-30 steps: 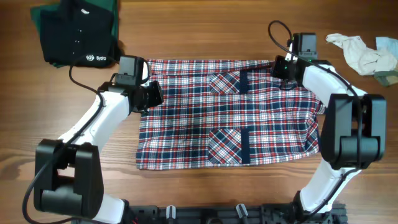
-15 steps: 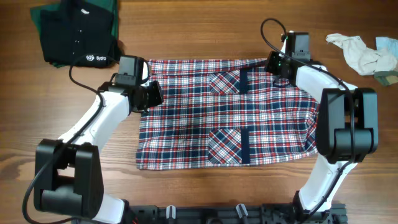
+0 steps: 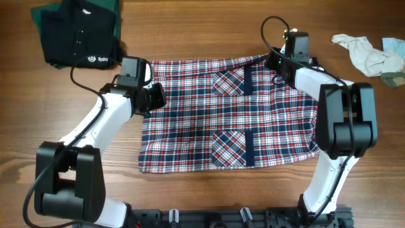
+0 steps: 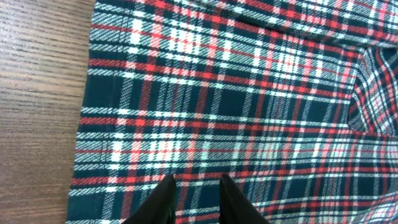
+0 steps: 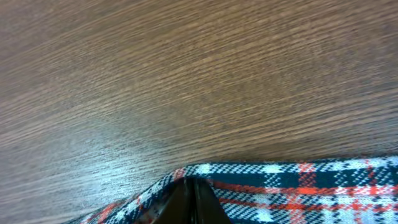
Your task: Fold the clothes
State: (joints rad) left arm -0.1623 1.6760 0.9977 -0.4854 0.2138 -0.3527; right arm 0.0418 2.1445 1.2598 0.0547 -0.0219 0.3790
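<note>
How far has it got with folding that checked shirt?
Early days. Done: the plaid shirt lies spread flat, with a strip folded over along its far edge. In hand: the right hand pinches its far edge near the right corner; the left hand sits over the left side, grip unclear. Left: the rest of the folding.

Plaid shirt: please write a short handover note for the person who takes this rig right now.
Left gripper: narrowly open over the left part of the plaid shirt; it seems to hold nothing.
Right gripper: shut on the shirt's far right corner.
Shirt: spread on the table, pockets up.
Done: a strip folded over along the far edge.
Left: the remaining folds.
</note>
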